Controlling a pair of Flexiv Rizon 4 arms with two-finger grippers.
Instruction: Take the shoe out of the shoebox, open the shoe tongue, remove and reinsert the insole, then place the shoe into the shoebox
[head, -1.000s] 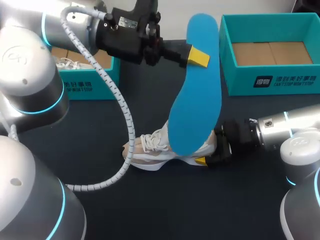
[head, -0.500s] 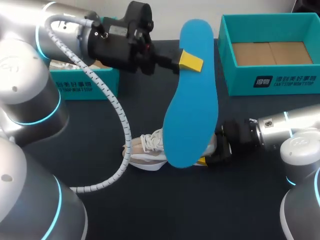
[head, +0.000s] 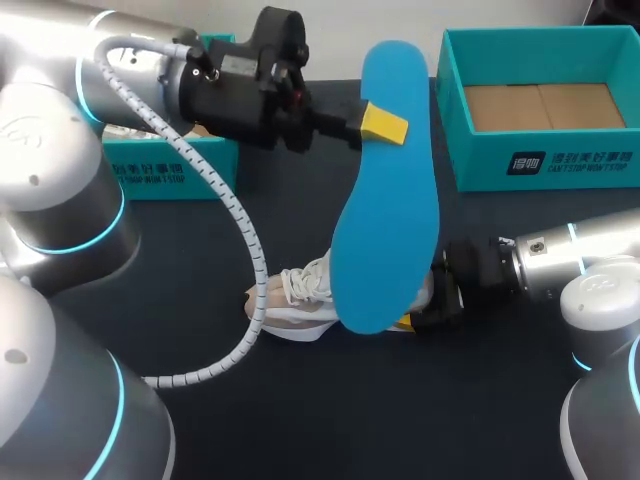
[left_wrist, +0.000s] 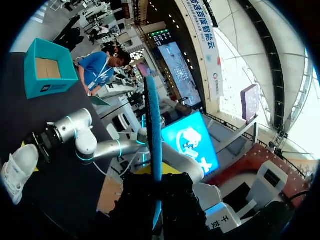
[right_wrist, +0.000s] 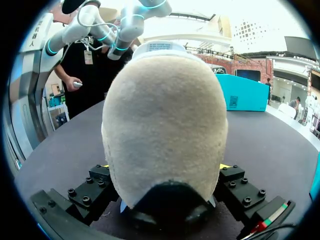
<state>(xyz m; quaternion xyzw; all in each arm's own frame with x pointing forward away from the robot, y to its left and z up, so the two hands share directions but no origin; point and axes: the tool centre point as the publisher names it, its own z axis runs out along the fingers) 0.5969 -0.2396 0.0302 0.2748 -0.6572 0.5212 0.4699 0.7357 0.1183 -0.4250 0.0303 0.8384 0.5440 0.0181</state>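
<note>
A blue insole (head: 385, 200) hangs upright in the air over the shoe, with my left gripper (head: 383, 122) shut on its upper part. In the left wrist view the insole (left_wrist: 153, 130) stands edge-on between the closed fingers of that gripper (left_wrist: 157, 175). The white and beige shoe (head: 300, 295) lies on the dark table, laces toward the left. My right gripper (head: 425, 300) holds its heel from both sides. In the right wrist view the shoe's heel (right_wrist: 162, 125) fills the space between the fingers of the right gripper (right_wrist: 164, 190).
An open teal shoebox (head: 540, 170) with a cardboard bottom stands at the back right. A second teal box (head: 170, 170) sits at the back left under my left arm, with white laces (head: 130, 128) showing inside. The left arm's cable loop (head: 245, 250) hangs beside the shoe.
My left gripper has shifted a little to the left and the insole has swung down with it, then held still. The right gripper and the shoe have stayed put.
</note>
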